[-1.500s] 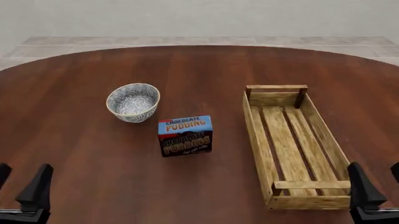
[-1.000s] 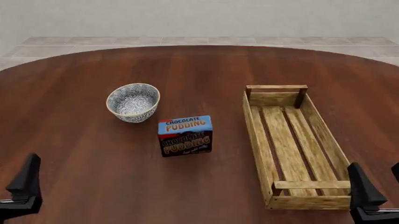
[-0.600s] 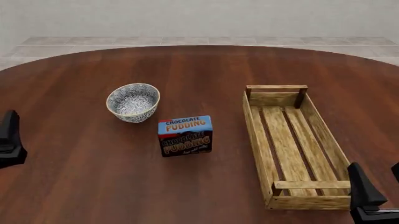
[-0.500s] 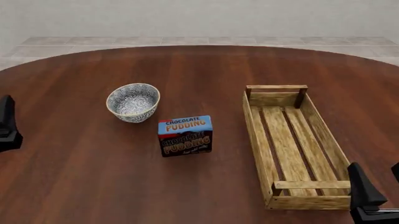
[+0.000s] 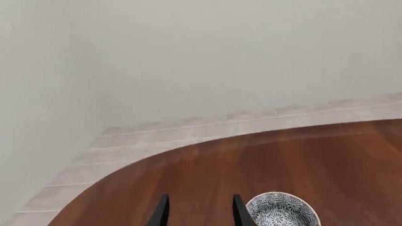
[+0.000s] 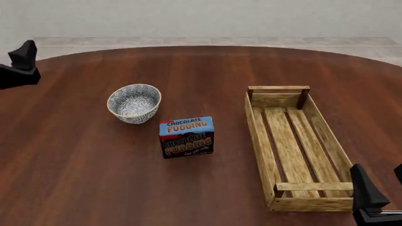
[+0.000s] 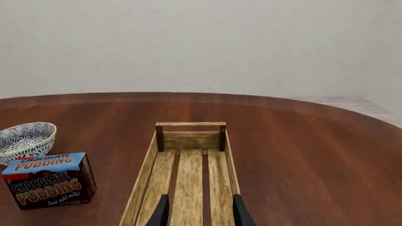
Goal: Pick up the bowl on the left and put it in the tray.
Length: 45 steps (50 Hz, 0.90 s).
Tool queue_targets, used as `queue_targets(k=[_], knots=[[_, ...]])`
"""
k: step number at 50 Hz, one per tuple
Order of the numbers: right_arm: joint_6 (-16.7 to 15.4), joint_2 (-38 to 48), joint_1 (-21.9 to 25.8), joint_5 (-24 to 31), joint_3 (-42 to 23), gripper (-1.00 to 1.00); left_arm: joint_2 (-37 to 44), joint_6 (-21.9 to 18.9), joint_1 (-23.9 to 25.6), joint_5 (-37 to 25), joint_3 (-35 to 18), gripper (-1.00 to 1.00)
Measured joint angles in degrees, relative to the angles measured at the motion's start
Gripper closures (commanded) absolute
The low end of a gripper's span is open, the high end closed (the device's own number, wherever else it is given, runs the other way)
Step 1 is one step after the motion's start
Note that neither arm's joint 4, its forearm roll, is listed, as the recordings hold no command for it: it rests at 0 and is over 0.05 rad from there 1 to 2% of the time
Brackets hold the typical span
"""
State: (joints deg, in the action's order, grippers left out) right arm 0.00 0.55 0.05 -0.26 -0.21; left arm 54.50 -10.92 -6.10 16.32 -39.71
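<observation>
Bowl [image 6: 133, 103] beside pudding box [image 6: 186, 137]

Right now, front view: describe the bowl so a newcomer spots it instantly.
On the round dark-wood table, look left of the long slatted tray. The bowl sits just behind and left of the chocolate pudding box. It's the only round item, black-and-white patterned with a cream rim.

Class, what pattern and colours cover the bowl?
The bowl has a dense black-and-white floral pattern with a cream rim, clearest in the left wrist view.

Pudding box [image 6: 186, 137] upright on wooden table [image 6: 207, 70].
</observation>
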Motion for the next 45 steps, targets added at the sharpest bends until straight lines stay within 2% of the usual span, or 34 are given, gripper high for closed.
queue_targets(k=[19, 32, 45], knots=[[0.0, 0.0, 0.0, 0.0, 0.0, -1.00, 20.1, -4.3, 6.2, -8.3, -16.8, -1.00], [0.0, 0.0, 0.0, 0.0, 0.0, -1.00, 30.5, -5.3, 6.5, -13.2, -25.5, -1.00], [0.0, 0.0, 0.0, 0.0, 0.0, -1.00, 37.9, -5.8, 5.1, -16.3, -31.5, -1.00]])
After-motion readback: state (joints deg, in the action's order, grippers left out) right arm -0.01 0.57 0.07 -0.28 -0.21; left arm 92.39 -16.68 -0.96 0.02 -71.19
